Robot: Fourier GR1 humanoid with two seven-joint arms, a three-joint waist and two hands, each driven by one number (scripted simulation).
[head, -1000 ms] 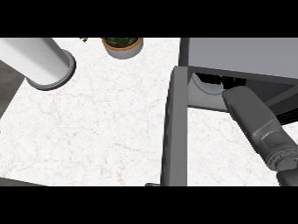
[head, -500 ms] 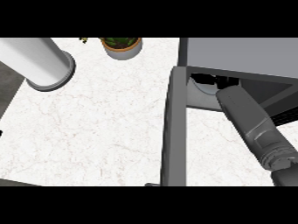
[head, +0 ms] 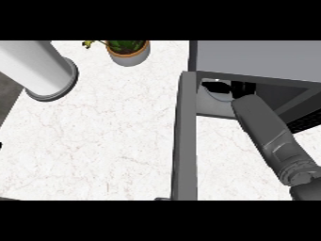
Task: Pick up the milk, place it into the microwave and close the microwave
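Head view: white marble counter (head: 100,136); right hand (head: 222,89) inside microwave (head: 260,61), grip unclear.

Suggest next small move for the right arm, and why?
Probably draw the right forearm back out of the microwave. It reaches deep into the open cavity, the right hand barely visible inside, and the open door cannot swing shut while the arm blocks it. Milk isn't discernible.

- A single head view looks steeply down on the white marble counter (head: 100,136).
- The frame's top edge reaches the potted plant (head: 126,50) and the microwave (head: 267,63).
- The open microwave door (head: 185,141) runs down toward the lower edge; the right forearm enters at the lower right.
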